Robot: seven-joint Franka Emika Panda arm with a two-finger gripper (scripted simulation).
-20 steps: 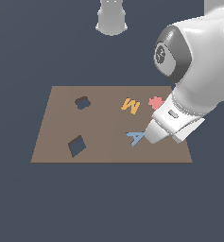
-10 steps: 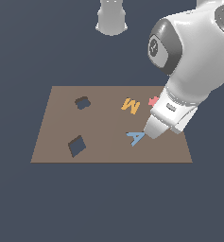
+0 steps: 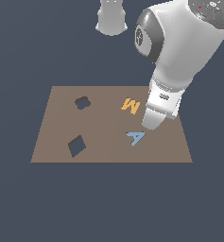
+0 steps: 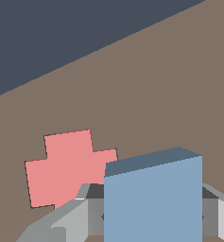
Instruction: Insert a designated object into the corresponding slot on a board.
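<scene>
- The gripper [image 4: 151, 215] has its two fingers [image 4: 61, 222] closed on the blue block [image 4: 153, 203].
- The block sits square between them, darker side facing away, near the pink notched piece [image 4: 66, 168].
- The diamond slot [image 3: 76, 145] lies well apart on the board [image 3: 104, 142].

white arm [image 3: 179, 52] angled downward; gripper [image 4: 151, 215] low, fingers [image 4: 61, 222] flanking, cannot tell if touching
</scene>
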